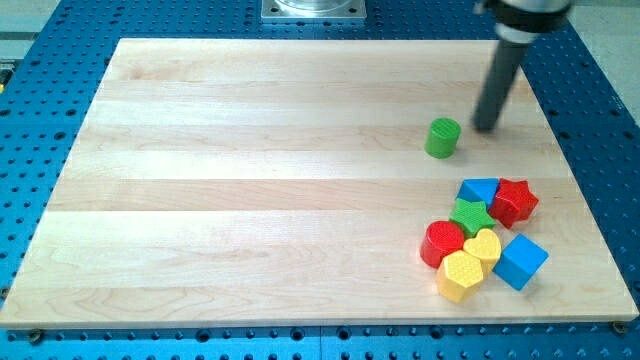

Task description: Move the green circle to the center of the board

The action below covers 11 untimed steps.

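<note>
The green circle [442, 138] is a short green cylinder standing on the wooden board [250, 200], right of the board's middle and toward the view's top. My dark rod comes down from the view's top right, and my tip [486, 128] rests on the board just to the right of the green circle, a small gap apart and slightly higher in the view.
A cluster of blocks sits at the board's lower right: a blue block [479, 190], a red star [514, 201], a green star [470, 215], a red cylinder [442, 243], a yellow heart [483, 246], a yellow hexagon [460, 275] and a blue cube [520, 261].
</note>
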### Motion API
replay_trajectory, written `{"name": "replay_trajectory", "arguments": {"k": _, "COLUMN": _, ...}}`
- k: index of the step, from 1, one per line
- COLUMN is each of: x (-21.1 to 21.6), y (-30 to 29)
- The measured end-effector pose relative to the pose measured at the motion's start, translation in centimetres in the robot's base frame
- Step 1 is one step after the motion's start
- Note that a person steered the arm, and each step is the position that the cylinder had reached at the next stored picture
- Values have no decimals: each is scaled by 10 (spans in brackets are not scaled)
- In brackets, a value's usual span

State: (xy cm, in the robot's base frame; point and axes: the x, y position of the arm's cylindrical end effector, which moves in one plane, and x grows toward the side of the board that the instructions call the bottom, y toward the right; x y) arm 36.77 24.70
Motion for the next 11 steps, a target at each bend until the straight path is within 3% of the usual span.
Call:
{"name": "replay_trajectory", "arguments": {"k": 1, "x": 17, "y": -4}}
{"name": "replay_trajectory", "arguments": {"k": 2, "x": 17, "y": -89}}
{"name": "replay_trajectory", "arguments": {"k": 5, "x": 18, "y": -77}}
{"name": "replay_trajectory", "arguments": {"k": 6, "x": 18, "y": -41}}
{"name": "replay_trajectory", "arguments": {"k": 7, "x": 30, "y": -50}}
{"name": "replay_trajectory", "arguments": {"k": 9, "x": 39, "y": -109}}
{"name": "replay_trajectory", "arguments": {"k": 10, "x": 39, "y": -185}}
{"name": "replay_trajectory", "arguments": {"k": 11, "x": 39, "y": -194}}
